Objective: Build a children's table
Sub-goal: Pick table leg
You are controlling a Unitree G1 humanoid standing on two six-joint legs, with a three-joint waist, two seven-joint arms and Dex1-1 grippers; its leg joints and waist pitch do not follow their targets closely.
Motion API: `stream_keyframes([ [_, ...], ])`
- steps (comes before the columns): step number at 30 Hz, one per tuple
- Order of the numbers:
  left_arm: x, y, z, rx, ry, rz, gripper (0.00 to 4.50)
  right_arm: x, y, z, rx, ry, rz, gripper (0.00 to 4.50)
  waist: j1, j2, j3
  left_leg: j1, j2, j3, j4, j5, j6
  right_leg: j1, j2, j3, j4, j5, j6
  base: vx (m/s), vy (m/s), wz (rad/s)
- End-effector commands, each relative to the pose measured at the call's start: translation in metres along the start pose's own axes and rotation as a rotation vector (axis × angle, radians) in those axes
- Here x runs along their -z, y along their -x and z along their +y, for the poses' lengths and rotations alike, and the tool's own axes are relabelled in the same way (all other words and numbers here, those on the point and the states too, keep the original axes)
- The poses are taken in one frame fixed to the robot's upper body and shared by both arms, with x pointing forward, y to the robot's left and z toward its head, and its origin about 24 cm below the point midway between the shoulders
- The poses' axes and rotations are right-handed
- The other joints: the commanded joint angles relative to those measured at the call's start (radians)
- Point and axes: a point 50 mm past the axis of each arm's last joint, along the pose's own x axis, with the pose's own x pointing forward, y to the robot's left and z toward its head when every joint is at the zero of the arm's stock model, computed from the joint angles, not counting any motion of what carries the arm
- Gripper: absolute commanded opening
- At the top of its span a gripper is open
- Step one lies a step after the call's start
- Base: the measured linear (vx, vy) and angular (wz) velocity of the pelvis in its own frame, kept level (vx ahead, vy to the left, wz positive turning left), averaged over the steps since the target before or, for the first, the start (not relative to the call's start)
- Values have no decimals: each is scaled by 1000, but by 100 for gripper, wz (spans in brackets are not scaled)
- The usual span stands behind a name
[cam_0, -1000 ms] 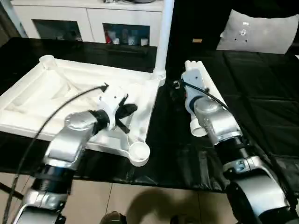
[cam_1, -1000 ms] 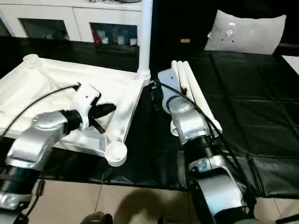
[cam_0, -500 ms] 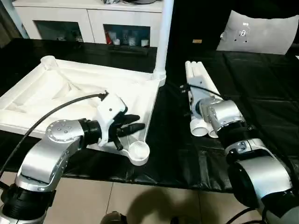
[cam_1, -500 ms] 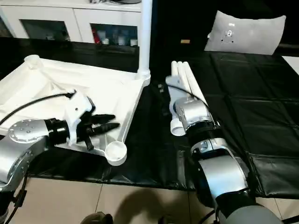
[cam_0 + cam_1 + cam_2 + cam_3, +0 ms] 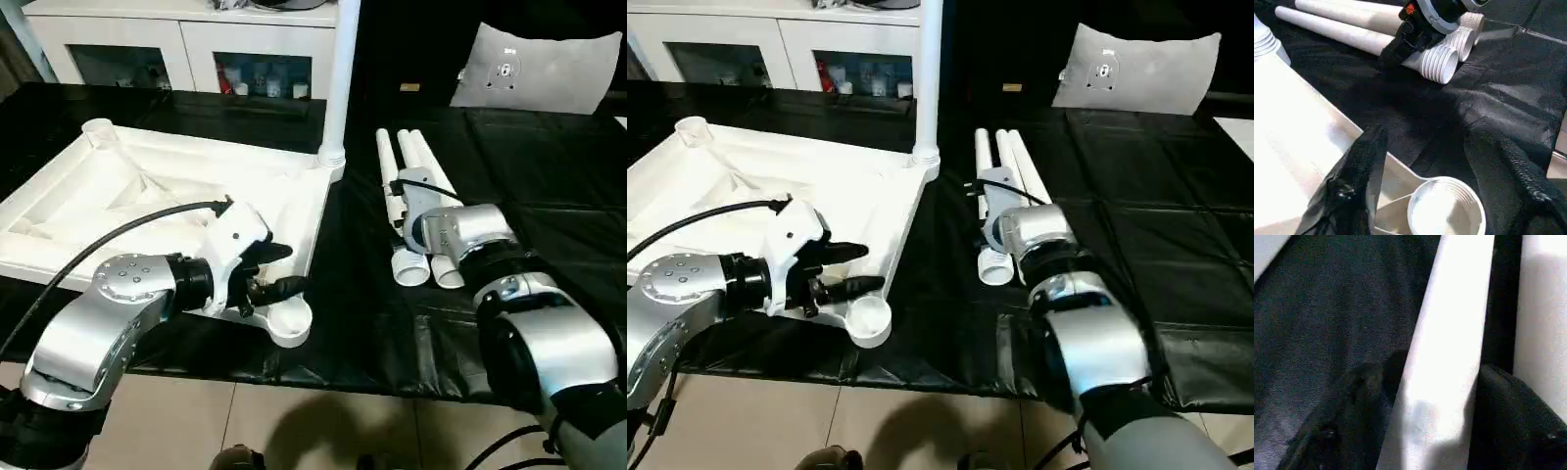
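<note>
The white tabletop [image 5: 118, 196] lies underside up on the black table, on the left. One leg [image 5: 341, 69] stands upright in its far right corner socket. My left gripper [image 5: 282, 269] hangs open just above the tabletop's near right edge, and the near corner socket [image 5: 1447, 210] lies between its fingers [image 5: 1352, 186], untouched. Three more legs [image 5: 416, 162] lie side by side on the right, threaded ends [image 5: 1440, 63] toward me. My right gripper [image 5: 1435, 396] reaches over them, and its two black fingers [image 5: 1513, 411] sit against both sides of one lying leg [image 5: 1449, 323].
White cabinets [image 5: 186, 49] with dark openings stand behind the table. A grey cushion [image 5: 544, 69] lies at the back right. The black cloth [image 5: 549, 196] right of the legs is bare. A black cable [image 5: 118, 235] runs along my left forearm.
My left gripper has opened and drawn back to the near corner socket. My right gripper has narrowed around one lying leg, and its forearm has swung.
</note>
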Motion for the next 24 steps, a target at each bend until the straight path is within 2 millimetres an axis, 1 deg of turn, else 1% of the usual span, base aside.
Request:
stream_keyframes([
  [1, -1, -1, -4, 18, -5, 7, 313, 15, -4, 0, -34, -57, 72, 304, 3, 9, -79, 23, 11, -3, -67, -363, -79, 36, -32, 14, -67, -309, -176, 0, 0, 0],
  [4, -1, -1, -5, 19, -4, 6, 335, 16, -4, -2, -54, -82, 77, 270, 2, 8, -80, 23, 11, -3, -66, -364, -79, 36, -31, 14, -66, -309, -177, 0, 0, 0],
  [5, -1, -1, -5, 21, -5, 9, 346, 16, -3, -4, -69, -103, 78, 260, 1, 9, -78, 22, 11, -3, -66, -370, -79, 35, -31, 14, -67, -314, -177, 0, 0, 0],
  [7, 0, -1, -6, 23, -10, 13, 362, 16, -2, -7, -70, -111, 79, 246, 1, 7, -79, 22, 11, -3, -65, -373, -78, 35, -31, 13, -68, -327, -175, 0, 0, 0],
  [8, 0, -1, -6, 23, -10, 13, 362, 16, -2, -7, -70, -111, 79, 246, 2, 8, -78, 22, 11, -3, -65, -378, -79, 33, -31, 13, -68, -336, -174, 0, 0, 0],
  [9, 1, -1, -6, 23, -13, 15, 369, 16, -2, -9, -66, -110, 79, 231, 2, 8, -78, 23, 11, -3, -65, -381, -79, 32, -31, 13, -69, -341, -174, 0, 0, 0],
  [10, 1, -2, -6, 22, -15, 19, 379, 16, -2, -10, -69, -107, 84, 219, 1, 10, -77, 23, 11, -4, -64, -388, -81, 31, -30, 13, -69, -347, -174, 0, 0, 0],
  [12, 3, -3, -7, 12, -22, 20, 397, 18, -2, -11, -84, -119, 93, 209, 0, 6, -77, 23, 11, -4, -64, -396, -79, 32, -31, 13, -71, -360, -171, 0, 0, 0],
  [14, 3, -3, -7, 0, -20, 14, 407, 20, -2, -11, -102, -140, 98, 197, 0, 8, -76, 24, 12, -5, -64, -405, -81, 30, -31, 13, -71, -371, -168, 0, 0, 0],
  [15, 3, -3, -8, -5, -19, 7, 407, 20, -2, -11, -115, -154, 99, 197, 0, 8, -77, 24, 12, -5, -64, -407, -81, 30, -31, 13, -72, -374, -167, 0, 0, 0],
  [16, 4, -3, -7, -7, -19, 6, 422, 20, -2, -10, -116, -158, 97, 195, 0, 7, -77, 25, 12, -5, -64, -408, -81, 30, -31, 13, -72, -375, -167, 0, 0, 0],
  [17, 4, -3, -6, -18, -13, 3, 432, 19, -2, -10, -127, -186, 85, 193, -1, 11, -77, 26, 11, -5, -64, -418, -83, 29, -29, 12, -73, -376, -169, 0, 0, 0],
  [18, 4, -2, -6, -26, -8, 0, 442, 18, -2, -10, -130, -198, 73, 189, 2, 24, -77, 27, 11, -8, -63, -425, -86, 29, -30, 12, -71, -375, -170, 0, 0, 0],
  [19, 5, -2, -5, -32, -4, -2, 442, 17, -1, -10, -132, -206, 65, 189, -2, 17, -76, 27, 11, -7, -64, -433, -85, 28, -29, 10, -74, -372, -171, 0, 0, 0],
  [21, 5, -3, -3, -57, -2, -13, 449, 12, 0, -14, -124, -213, 30, 189, 1, 26, -77, 27, 10, -8, -64, -438, -86, 29, -30, 10, -73, -370, -174, 0, 0, 0],
  [22, 4, -4, 0, -75, -1, -23, 450, 7, 3, -15, -141, -232, 3, 188, 0, 23, -76, 26, 10, -8, -64, -440, -86, 29, -29, 10, -75, -370, -175, 0, 0, 0],
  [23, 1, -5, 6, -129, -10, -50, 450, -7, 9, -17, -182, -302, -71, 188, 1, 21, -78, 26, 9, -7, -63, -434, -81, 31, -30, 10, -74, -368, -174, 0, 0, 0],
  [24, 1, -5, 6, -135, -8, -54, 450, -9, 10, -17, -187, -307, -79, 188, 1, 24, -78, 26, 9, -7, -63, -433, -79, 32, -28, 10, -75, -367, -172, 0, 0, 0],
])
